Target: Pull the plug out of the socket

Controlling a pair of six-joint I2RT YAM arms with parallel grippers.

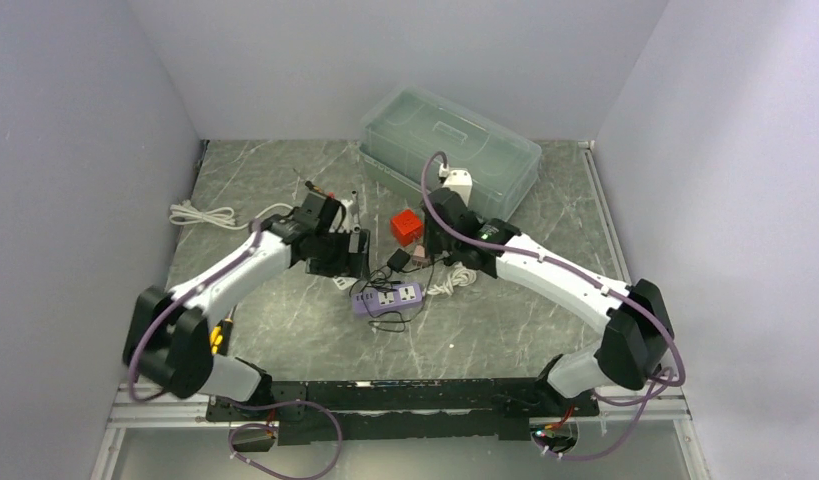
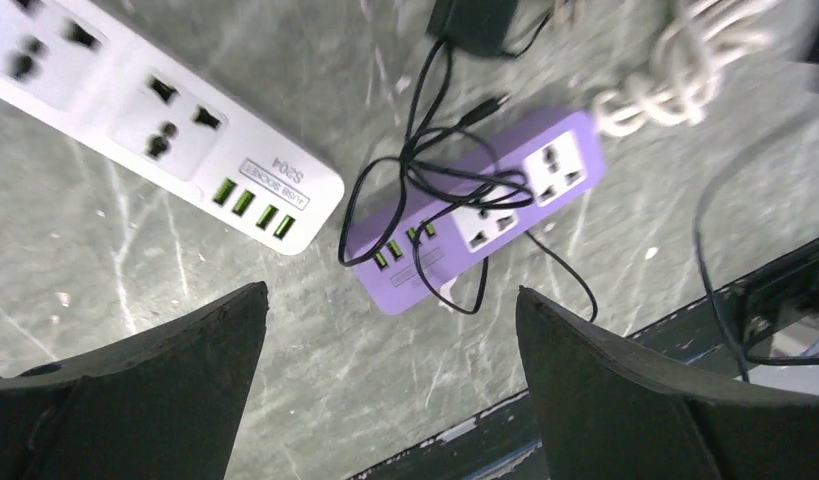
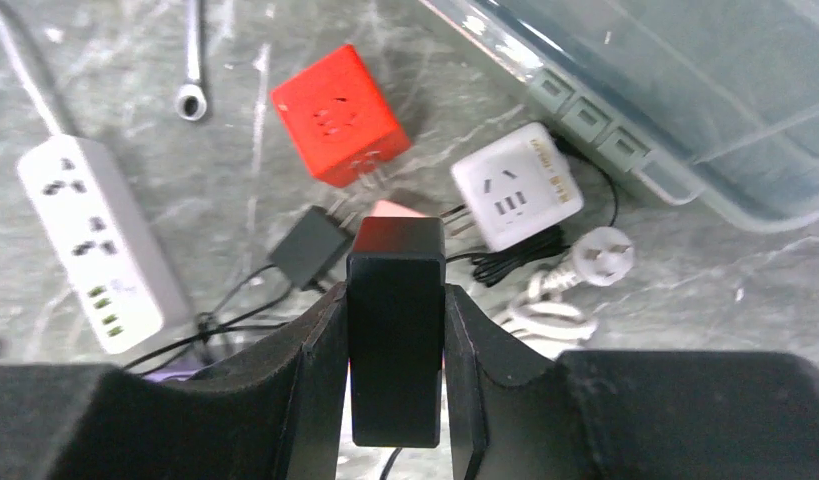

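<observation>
Well, marbled tabletop (image 1: 285, 330), walls (image 1: 85, 150) (plug (image 3: 395, 330) aloft)

From the right wrist you can't make out the prongs of the black plug (image 3: 396, 330). It covers most of a pink block (image 3: 395, 208). The right gripper (image 3: 396, 300) hides all but a sliver of the purple power strip (image 3: 170, 375). The clear box (image 3: 685, 90) runs off the top and right edges. From the left wrist, the white power strip (image 2: 155, 130) and black adapter (image 2: 475, 22) are cropped at the top, and the white cord (image 2: 675, 70) is blurred.
</observation>
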